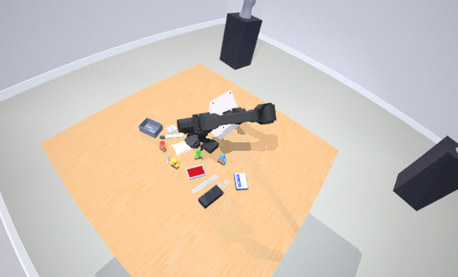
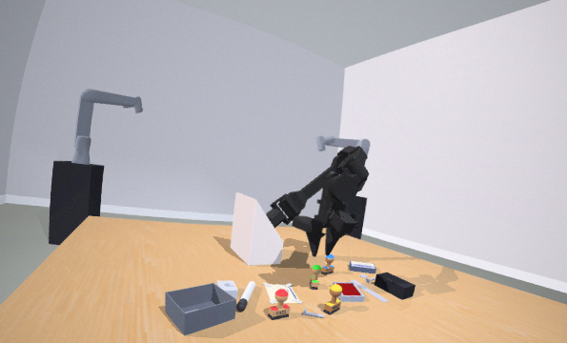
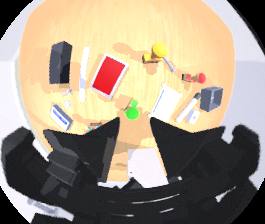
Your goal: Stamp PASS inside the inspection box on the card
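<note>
My gripper point(image 2: 322, 254) point(image 3: 135, 119) is open and empty, pointing down above the table close to the green-topped stamp point(image 1: 198, 153) point(image 2: 315, 269) point(image 3: 132, 113), which stands upright below the fingertips. Its label cannot be read. The ink pad point(image 1: 195, 171) point(image 2: 349, 289) point(image 3: 109, 75) lies open, red in a pale frame. The white card point(image 1: 180, 148) point(image 3: 165, 102) lies flat, partly hidden by the arm in the top view; its box is not clear. Also standing are a blue-topped stamp point(image 1: 222, 158) point(image 2: 330, 258), a yellow-topped stamp point(image 1: 174, 161) point(image 2: 335, 291) and a red-topped stamp point(image 1: 162, 145) point(image 2: 281, 294), apparently marked FAIL.
A grey bin point(image 2: 212, 316), a marker point(image 2: 248, 292) and a small white block stand beyond the card. A black block point(image 1: 211, 196) point(image 2: 394, 286), a clear ruler point(image 1: 205, 184) and a blue-white box point(image 1: 241, 181) lie past the pad. A white wedge point(image 2: 242, 229) stands by the arm's base.
</note>
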